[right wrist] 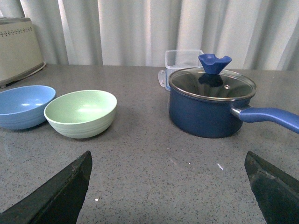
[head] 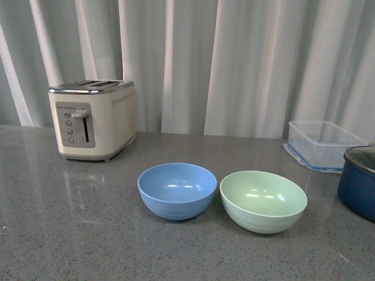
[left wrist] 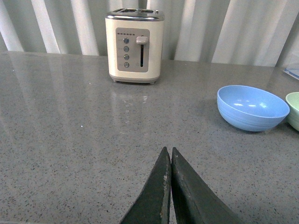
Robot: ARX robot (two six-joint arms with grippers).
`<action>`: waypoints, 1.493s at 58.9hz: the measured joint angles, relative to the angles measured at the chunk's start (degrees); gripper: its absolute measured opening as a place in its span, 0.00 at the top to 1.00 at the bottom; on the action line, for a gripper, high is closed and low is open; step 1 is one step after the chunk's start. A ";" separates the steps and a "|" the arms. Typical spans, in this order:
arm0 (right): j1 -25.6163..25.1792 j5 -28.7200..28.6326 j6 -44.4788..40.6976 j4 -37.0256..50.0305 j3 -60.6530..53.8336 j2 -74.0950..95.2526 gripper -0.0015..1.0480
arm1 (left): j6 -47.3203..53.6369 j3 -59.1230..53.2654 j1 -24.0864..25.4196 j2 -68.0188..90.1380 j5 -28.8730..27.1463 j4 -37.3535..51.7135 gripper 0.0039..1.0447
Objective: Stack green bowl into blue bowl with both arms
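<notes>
Two bowls sit side by side on the grey tabletop (head: 76, 234), near the middle. The blue bowl (head: 177, 190) is on the left, and the green bowl (head: 263, 201) is just beside it on the right. Both stand upright and empty. I cannot tell if their rims touch.

The end effectors show only in the wrist views. The left end effector (left wrist: 169, 151) has its two fingers pressed together. It is empty and well apart from the blue bowl. The right end effector (right wrist: 168, 158) has its fingers spread wide, and it is empty too. The green bowl is the nearer bowl to it.

The right wrist view shows the whole dark blue pot (right wrist: 205, 114), with its glass lid (right wrist: 212, 84) and long handle. The front view cuts the pot off at the right edge. The pot stands to the right of the green bowl, apart from it.

A cream toaster (head: 94, 120) stands at the back left and a clear box (head: 324, 143) at the back right. A white curtain (head: 234, 58) hangs behind them.
</notes>
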 joint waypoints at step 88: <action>12.59 -1.14 7.56 -23.08 52.41 75.36 0.10 | 0.11 0.02 0.00 -18.49 -0.02 -18.80 0.06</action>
